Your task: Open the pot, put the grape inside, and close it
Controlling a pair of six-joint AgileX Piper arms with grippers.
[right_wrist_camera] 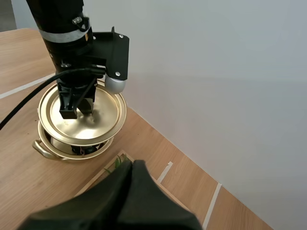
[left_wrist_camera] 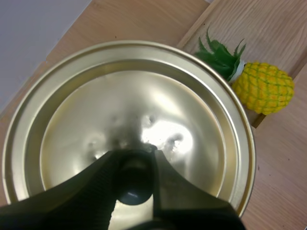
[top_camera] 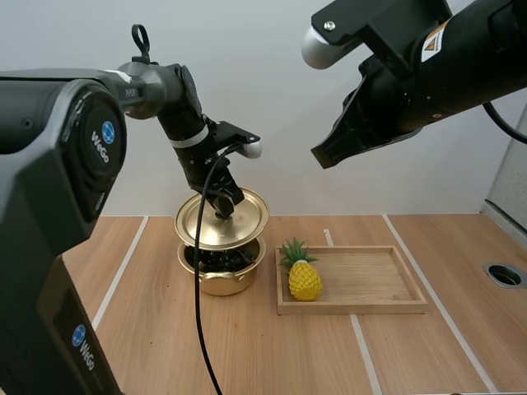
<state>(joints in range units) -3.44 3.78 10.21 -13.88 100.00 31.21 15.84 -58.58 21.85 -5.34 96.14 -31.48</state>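
The left gripper [left_wrist_camera: 134,160] is clamped on the black knob [left_wrist_camera: 134,188] of the gold lid [left_wrist_camera: 144,105], 1 finger on each side of it; the lid is carried directly beneath the gripper, slightly tilted, and just above the pot [top_camera: 222,282]; whether its lower edge touches the pot's rim cannot be told. Dark contents [top_camera: 216,258] are seen in the pot under the lid, and they are judged to be the grapes, though too much is hidden for certainty; the closing step is taken to be in hand.

3 faults are judged possible. If the lid is lowered while tilted, 1 edge could catch on the rim, so that the lid is left askew or the pot is pushed along the table [top_camera: 412,354]. The knob is small and round, so the lid could swing or slip between the 2 fingers if it is jolted against the rim. Should the contents stand above the rim, the lid would be propped up and not seated.

To the right of the left gripper a toy pineapple [top_camera: 304,278] lies at the left end of the wooden tray [top_camera: 362,307], just beside the pot; it could be knocked if the lid is swung that way.

Further right the right gripper [right_wrist_camera: 133,166] is held high, well apart from the pot, its fingers pressed together on nothing; the left arm would be endangered only if it were brought down towards the pot.
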